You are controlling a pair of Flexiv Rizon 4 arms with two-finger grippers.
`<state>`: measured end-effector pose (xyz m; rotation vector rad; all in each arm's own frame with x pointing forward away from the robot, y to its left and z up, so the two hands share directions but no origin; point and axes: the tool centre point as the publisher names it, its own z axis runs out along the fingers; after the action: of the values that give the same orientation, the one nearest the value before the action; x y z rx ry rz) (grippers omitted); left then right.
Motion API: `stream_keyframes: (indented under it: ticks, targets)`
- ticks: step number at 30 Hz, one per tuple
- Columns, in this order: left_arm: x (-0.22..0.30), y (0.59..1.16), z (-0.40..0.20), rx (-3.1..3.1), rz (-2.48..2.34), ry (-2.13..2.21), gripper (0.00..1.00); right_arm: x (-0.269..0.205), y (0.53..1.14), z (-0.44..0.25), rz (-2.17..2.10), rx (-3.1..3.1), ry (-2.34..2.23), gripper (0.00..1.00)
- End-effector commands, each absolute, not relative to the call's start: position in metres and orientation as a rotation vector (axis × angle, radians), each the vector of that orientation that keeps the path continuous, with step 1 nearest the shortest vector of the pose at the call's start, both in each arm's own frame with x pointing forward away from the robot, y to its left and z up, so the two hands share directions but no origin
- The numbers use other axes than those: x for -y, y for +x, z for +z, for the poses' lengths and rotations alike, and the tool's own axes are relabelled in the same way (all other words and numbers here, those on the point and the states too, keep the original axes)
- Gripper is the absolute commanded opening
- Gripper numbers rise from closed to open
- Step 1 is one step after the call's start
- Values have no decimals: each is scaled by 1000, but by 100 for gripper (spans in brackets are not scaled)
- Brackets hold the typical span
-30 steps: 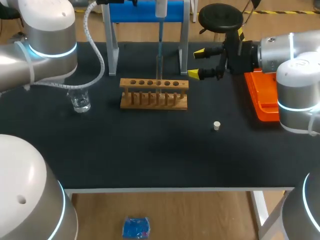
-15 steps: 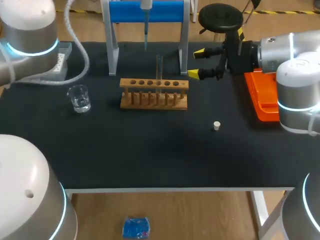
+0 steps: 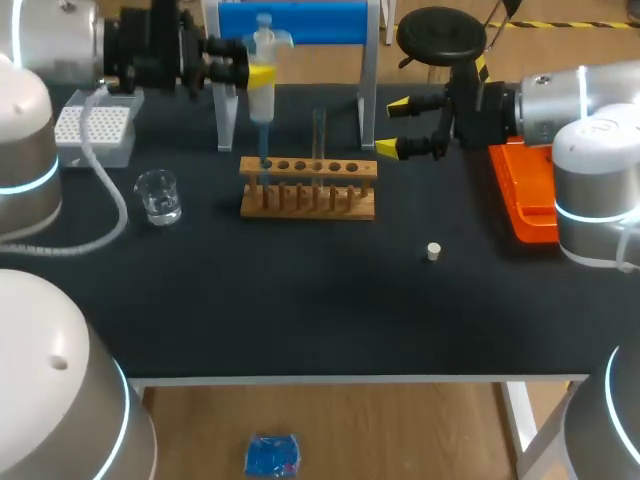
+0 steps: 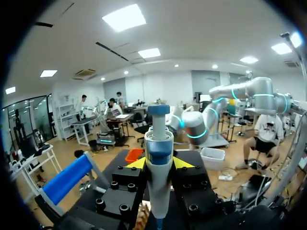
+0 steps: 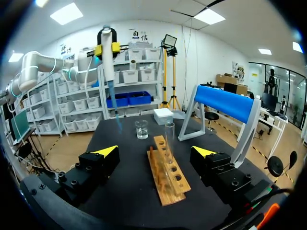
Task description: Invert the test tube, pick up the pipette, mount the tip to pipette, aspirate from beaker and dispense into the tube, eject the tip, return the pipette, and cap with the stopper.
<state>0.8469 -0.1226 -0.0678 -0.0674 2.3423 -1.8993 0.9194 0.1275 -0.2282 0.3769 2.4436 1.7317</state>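
Note:
My left gripper (image 3: 256, 72) is shut on the white pipette (image 3: 262, 90), holding it upright. Its blue tip (image 3: 264, 160) hangs down at the left end of the wooden rack (image 3: 308, 188). In the left wrist view the pipette (image 4: 159, 167) stands between the yellow fingertips of the left gripper (image 4: 159, 163). A clear test tube (image 3: 319, 135) stands upright in the rack. The beaker (image 3: 158, 195) sits left of the rack. The small white stopper (image 3: 433, 251) lies on the mat to the right. My right gripper (image 3: 400, 127) hovers open beside the rack's right end, holding nothing; the right wrist view shows the rack (image 5: 168, 170) and tube (image 5: 169, 136) ahead of it.
A white tip box (image 3: 95, 130) stands at the back left. The blue pipette stand (image 3: 290, 22) rises behind the rack. An orange tray (image 3: 525, 195) lies at the right edge, under my right arm.
My left arm has carried the pipette from over the test tube up and leftward, then down to the rack's left end. The right arm has not moved.

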Motion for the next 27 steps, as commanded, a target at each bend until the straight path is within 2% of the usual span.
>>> stream_keyframes:
  ticks: [1,11,27]
  targets:
    - [144,838,-89,-2305,-1963,-37,0,-128,919,-229,1731,-2442,377,100]
    - [184,826,-116,-2310,-2018,49,0,-128,919,-229,1731,-2442,377,100]
    - [188,834,-134,-2190,-1982,-181,0,-128,919,-229,1731,-2442,377,100]
